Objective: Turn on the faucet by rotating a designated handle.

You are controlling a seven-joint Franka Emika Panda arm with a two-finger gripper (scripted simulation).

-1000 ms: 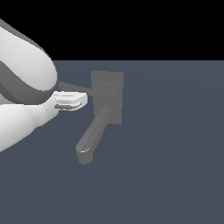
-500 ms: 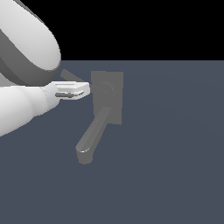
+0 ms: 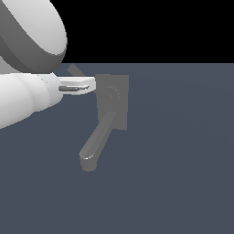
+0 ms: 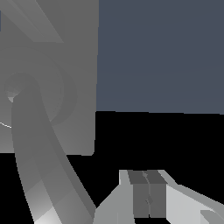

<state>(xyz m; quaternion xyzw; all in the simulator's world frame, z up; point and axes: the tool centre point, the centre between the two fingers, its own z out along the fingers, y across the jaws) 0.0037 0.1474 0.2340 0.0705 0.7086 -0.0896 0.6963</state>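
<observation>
Here is the faucet (image 3: 112, 107), a matte grey fixture sitting mid-scene in the exterior view on a plain slate-blue surface (image 3: 183, 173). Its flat rectangular backplate (image 3: 119, 103) stands upright, with the round hub at its centre. The thick rounded spout (image 3: 97, 141) runs its long axis from the hub down and toward the exterior view's left, ending in a downturned tip. The handle (image 3: 74, 70), a thin flat bar, points the other way: up and toward the exterior view's left, only a short length of it showing past the arm.

And there is the gripper (image 3: 89, 85), white, reaching in level from the exterior view's left, its tip right at the upper edge of the backplate, just beside the hub. Whether it touches the fixture cannot be told. In the wrist view the gripper (image 4: 148, 194) has its fingers pressed flat together, dark pads meeting, nothing between them.

The wrist view also has the faucet (image 4: 48, 78) filling one side, its handle (image 4: 37, 162) sweeping out from the hub.

No writing, brand or label shows anywhere.
</observation>
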